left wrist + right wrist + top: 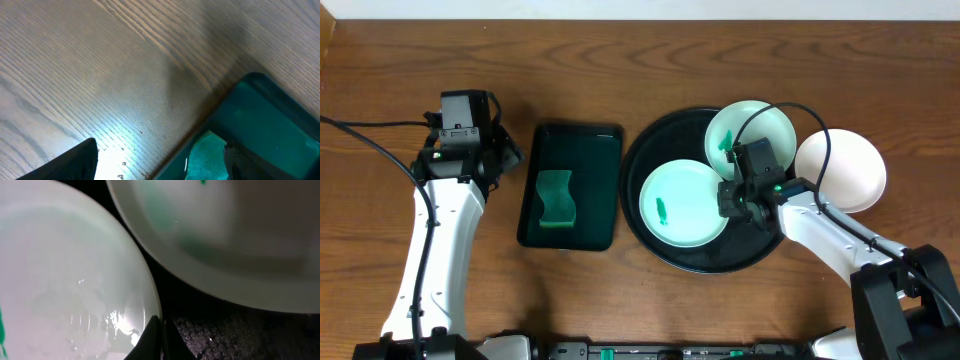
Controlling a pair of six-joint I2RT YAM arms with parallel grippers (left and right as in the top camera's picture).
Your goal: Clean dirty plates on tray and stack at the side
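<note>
The black tray [632, 170] holds two dirty plates. The front plate [682, 203] has a green smear, and my right gripper [728, 197] is shut on its right rim. In the right wrist view the fingertips [160, 330] pinch that rim [145, 280], with the tray floor [235, 335] to the right. A second smeared plate [750, 135] [225, 245] sits behind it in the tray. Another white plate [840, 170] lies on the table right of the tray. My left gripper [505, 155] [160, 165] hangs open over the table, holding nothing.
A rectangular dark green tray [570, 145] [270, 115] lies left of the black tray with a green sponge [555, 198] [205, 155] in it. Water droplets speckle the wood [120, 155] under the left gripper.
</note>
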